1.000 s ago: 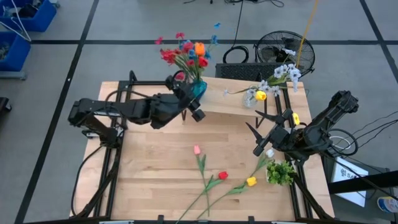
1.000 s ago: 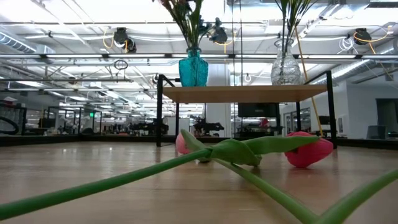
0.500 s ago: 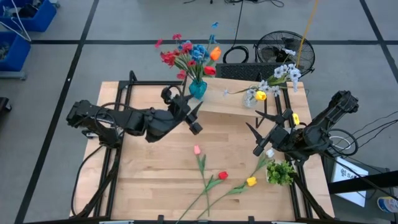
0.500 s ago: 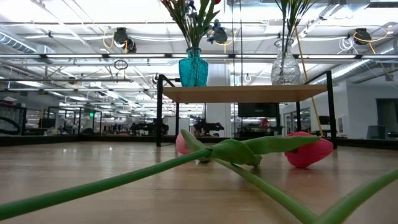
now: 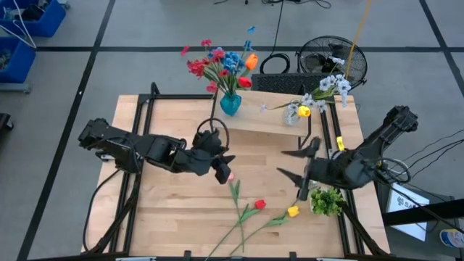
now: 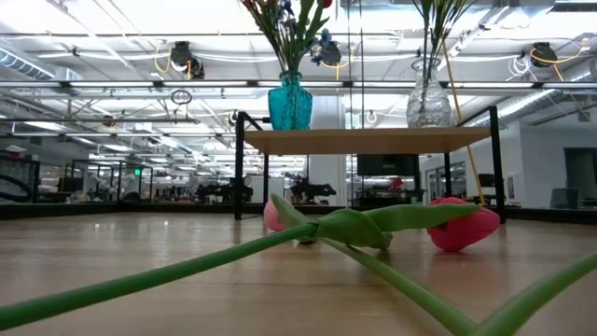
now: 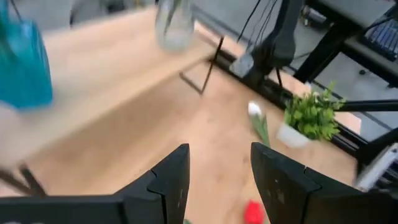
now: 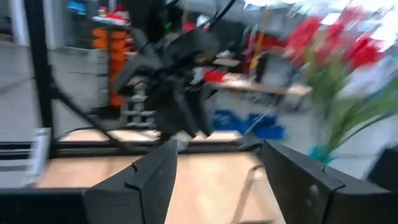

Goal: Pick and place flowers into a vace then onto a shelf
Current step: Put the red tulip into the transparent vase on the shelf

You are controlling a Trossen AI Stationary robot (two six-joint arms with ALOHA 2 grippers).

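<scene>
I am lowering the open, empty left gripper (image 5: 223, 168) at a tilt, still high above the table; right gripper (image 5: 293, 164) moving and turning, open.

Grey floor (image 5: 65, 80) around table, crossed by dark tape lines (image 5: 90, 69). Blue bins (image 5: 29, 22) at far left corner. Black floor fan (image 5: 333, 59) behind table's far right — black cables (image 5: 279, 61) looped beside it. Low view: large open hall, white ceiling with bright strip lights (image 6: 140, 19), pipes and cable coils (image 6: 182, 58) overhead, dark workstations (image 6: 121, 177) along far side.
</scene>
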